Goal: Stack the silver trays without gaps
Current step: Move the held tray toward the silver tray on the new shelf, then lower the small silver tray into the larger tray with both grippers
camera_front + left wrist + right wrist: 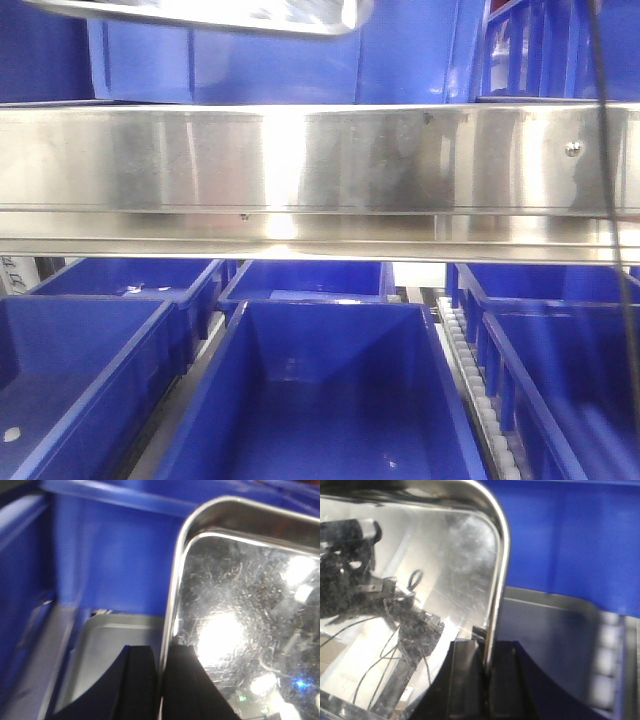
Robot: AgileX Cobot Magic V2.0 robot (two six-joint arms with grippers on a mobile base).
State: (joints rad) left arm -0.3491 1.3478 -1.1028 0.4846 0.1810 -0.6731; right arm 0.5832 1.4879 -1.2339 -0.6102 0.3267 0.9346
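Observation:
A shiny silver tray (pixel 245 605) hangs tilted in front of a blue bin (pixel 110 555). My left gripper (pixel 161 652) is shut on its left rim, one finger inside the pan and one outside. My right gripper (pixel 487 647) is shut on the same tray's (pixel 420 570) right rim, clamping the rolled edge. Under the held tray lies a second silver tray (pixel 107 650), dull grey in the bin's shade; its other end (pixel 550 630) shows in the right wrist view. In the front view only the held tray's lower edge (pixel 200 15) shows at the top; both grippers are out of that view.
A long steel shelf rail (pixel 320 170) crosses the front view. The upper blue bin (pixel 280 65) stands behind it. Several blue bins (pixel 320 400) sit on the lower level, with a white roller track (pixel 485 400) between two of them. The bin stands close behind the trays.

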